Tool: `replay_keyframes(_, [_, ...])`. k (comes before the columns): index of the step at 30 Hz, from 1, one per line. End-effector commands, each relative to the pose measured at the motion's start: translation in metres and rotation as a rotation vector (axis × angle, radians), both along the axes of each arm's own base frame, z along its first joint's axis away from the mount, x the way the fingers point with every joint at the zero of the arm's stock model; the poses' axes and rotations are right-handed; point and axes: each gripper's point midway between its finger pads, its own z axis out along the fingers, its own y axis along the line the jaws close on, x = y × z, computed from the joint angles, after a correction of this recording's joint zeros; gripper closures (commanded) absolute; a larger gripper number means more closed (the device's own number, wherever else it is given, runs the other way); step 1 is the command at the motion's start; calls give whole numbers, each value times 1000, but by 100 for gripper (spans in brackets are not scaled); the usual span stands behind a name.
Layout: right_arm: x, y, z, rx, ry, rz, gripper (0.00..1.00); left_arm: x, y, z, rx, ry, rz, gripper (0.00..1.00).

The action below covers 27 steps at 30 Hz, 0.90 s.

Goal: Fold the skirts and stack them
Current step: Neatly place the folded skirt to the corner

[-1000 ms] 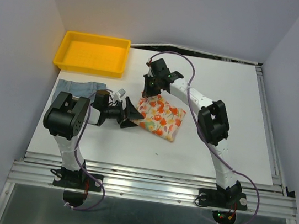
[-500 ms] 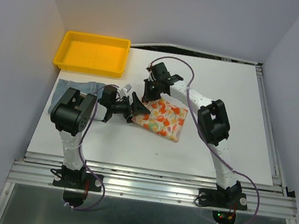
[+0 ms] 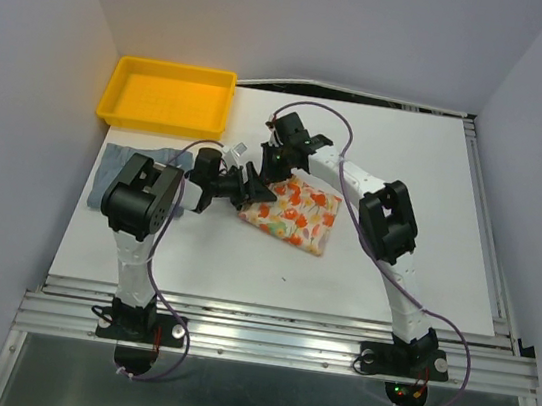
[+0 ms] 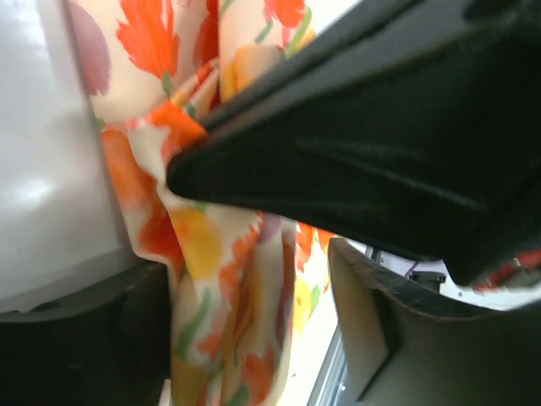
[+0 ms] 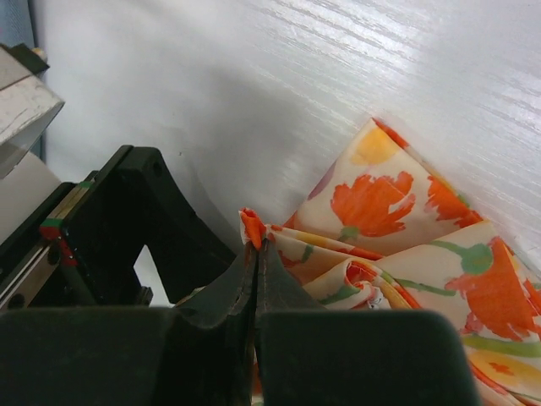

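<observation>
The floral skirt [image 3: 295, 213] lies folded at the table's middle. My right gripper [image 3: 274, 166] is shut on the skirt's far left corner, and in the right wrist view [image 5: 256, 249] an orange hem tip pokes out above the closed fingertips. My left gripper [image 3: 256, 187] is open at the same corner. In the left wrist view the floral cloth [image 4: 228, 279] hangs between its fingers, against the left one, with a gap to the right finger [image 4: 372, 317]. The blue-grey skirt [image 3: 134, 157] lies at the left, partly hidden by the left arm.
A yellow plastic tray [image 3: 170, 96] stands at the back left, just behind the blue-grey skirt. The left gripper's black body [image 5: 144, 211] sits close beside the right fingers. Grey walls enclose the table on the left, back and right.
My left gripper has moved right and away from me, up to the floral skirt's left corner beside the right gripper. The right gripper has barely moved and keeps its hold.
</observation>
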Motion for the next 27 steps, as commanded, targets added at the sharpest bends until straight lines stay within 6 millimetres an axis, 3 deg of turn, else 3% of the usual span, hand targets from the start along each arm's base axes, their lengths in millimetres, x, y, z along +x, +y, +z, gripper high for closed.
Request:
replay_keyframes(1, [7,11,56,101,-85,11,99,-5,17,-62,183,94,56,32])
replay_keyframes(2, [7,11,56,102,-85,13,99,-4,17,-61,184,90,58,37])
replay_keyframes(3, [9,12,58,102,-92,18,93,-2,17,-56,188,75,56,42])
replay_keyframes(5, [16,7,61,95,-111,0,66,3,20,-52,220,59,65,58])
replay_keyframes(7, [27,0,72,105,-136,-16,59,2,27,-47,274,69,69,71])
replay_keyframes(8, [36,-10,81,105,-157,-41,43,5,32,-47,319,35,63,86])
replay_keyframes(10, [48,-20,93,110,-188,-65,36,10,41,-37,401,1,60,100])
replay_keyframes(11, [59,-33,104,109,-217,-97,22,14,43,-31,423,-19,52,100])
replay_keyframes(13, [69,-47,118,102,-262,-107,15,7,53,-31,488,3,32,100])
replay_keyframes(15, [82,-71,141,72,-341,-143,1,6,65,-16,563,-41,20,100])
replay_keyframes(17, [89,-95,161,45,-399,-176,0,8,81,-8,636,-87,28,100])
replay_keyframes(20, [88,-113,167,16,-424,-190,0,11,108,15,715,-138,68,100])
replay_keyframes(21, [84,-123,167,-1,-425,-193,0,16,117,23,745,-171,68,100])
replay_keyframes(27, [62,-136,143,-55,-377,-169,0,29,178,67,925,-245,125,100])
